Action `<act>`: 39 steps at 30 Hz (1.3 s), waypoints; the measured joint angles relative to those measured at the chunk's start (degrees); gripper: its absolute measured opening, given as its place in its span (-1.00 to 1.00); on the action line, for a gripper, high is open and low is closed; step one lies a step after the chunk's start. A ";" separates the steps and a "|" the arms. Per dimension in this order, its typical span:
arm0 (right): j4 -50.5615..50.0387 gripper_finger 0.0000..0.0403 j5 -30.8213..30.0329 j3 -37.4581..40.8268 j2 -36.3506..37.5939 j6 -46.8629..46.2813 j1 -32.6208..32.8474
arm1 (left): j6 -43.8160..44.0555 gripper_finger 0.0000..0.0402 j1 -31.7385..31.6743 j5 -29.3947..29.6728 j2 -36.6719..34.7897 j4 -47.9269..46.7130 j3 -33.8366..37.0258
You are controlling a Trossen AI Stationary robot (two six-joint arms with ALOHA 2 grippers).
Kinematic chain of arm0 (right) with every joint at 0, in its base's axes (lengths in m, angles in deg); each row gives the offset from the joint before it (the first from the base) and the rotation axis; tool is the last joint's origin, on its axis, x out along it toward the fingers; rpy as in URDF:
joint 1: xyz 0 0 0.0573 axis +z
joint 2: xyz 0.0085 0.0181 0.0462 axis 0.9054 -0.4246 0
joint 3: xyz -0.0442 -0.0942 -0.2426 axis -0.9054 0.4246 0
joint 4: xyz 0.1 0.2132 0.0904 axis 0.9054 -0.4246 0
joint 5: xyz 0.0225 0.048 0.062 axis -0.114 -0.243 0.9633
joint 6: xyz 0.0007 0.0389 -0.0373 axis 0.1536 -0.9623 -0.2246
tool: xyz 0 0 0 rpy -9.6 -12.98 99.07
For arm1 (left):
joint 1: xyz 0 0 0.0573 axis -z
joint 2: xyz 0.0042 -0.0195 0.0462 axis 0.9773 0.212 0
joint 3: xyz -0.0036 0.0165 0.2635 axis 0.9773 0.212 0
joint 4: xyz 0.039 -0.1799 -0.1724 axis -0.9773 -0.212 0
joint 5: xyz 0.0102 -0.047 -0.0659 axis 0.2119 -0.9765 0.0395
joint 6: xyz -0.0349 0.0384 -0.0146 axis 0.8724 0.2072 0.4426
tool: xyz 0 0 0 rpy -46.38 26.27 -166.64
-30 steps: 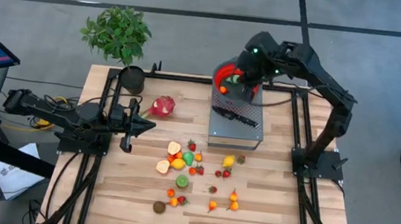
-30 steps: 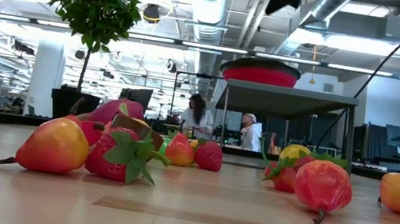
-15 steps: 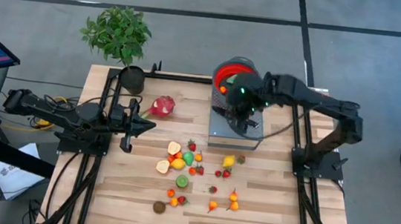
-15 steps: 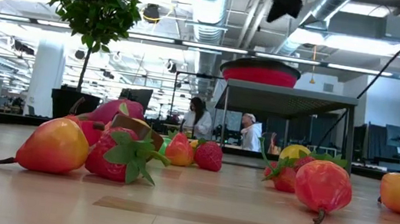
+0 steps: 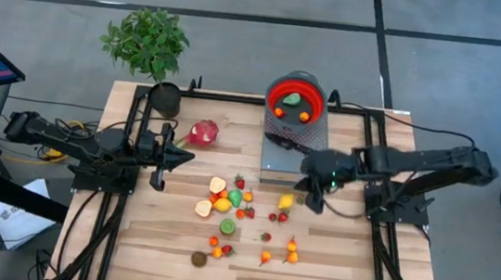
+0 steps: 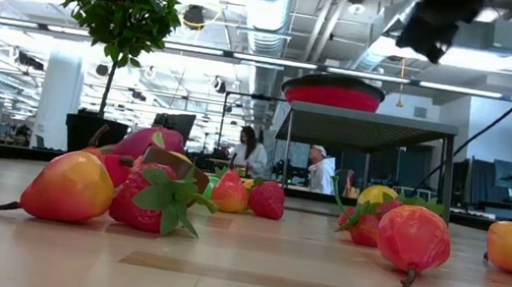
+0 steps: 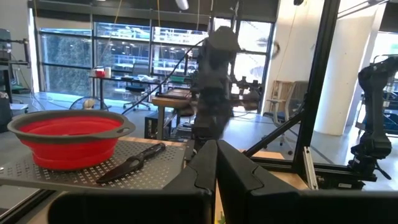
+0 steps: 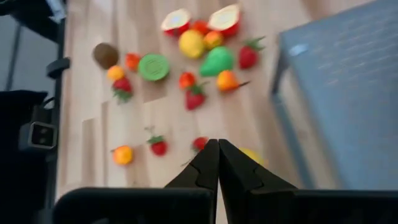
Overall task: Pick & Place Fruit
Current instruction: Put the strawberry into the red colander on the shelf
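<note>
Several small toy fruits (image 5: 230, 198) lie scattered on the wooden table, also in the right wrist view (image 8: 186, 62) and the low view (image 6: 72, 184). The pink-red dragon fruit (image 5: 203, 133) lies at the far left of them. The red bowl (image 5: 294, 100) on the grey stand holds a green fruit and two orange ones. My right gripper (image 5: 311, 202) hovers shut above the table, just off the stand's near edge, beside a yellow fruit (image 5: 286, 201); its shut fingers (image 8: 217, 158) hold nothing. My left gripper (image 5: 188, 158) waits shut at the table's left, pointing right.
The grey perforated stand (image 5: 308, 169) carries the bowl and a black-handled knife (image 5: 283, 143). A potted plant (image 5: 153, 46) stands at the far left corner. Black frame rails (image 5: 375, 153) run along both sides. People stand in the room beyond the table (image 6: 250, 153).
My right gripper has swung from above the red bowl toward the table's near edge and down, passing over the stand, and now hangs low beside the yellow fruit, tipped less steeply downward. The bowl is uncovered. The fruits on the table have not moved.
</note>
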 joint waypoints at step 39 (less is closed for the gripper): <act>22.57 -1.00 3.86 10.16 -23.90 -21.15 12.50 | 0.03 -0.99 0.00 0.00 0.00 0.00 0.00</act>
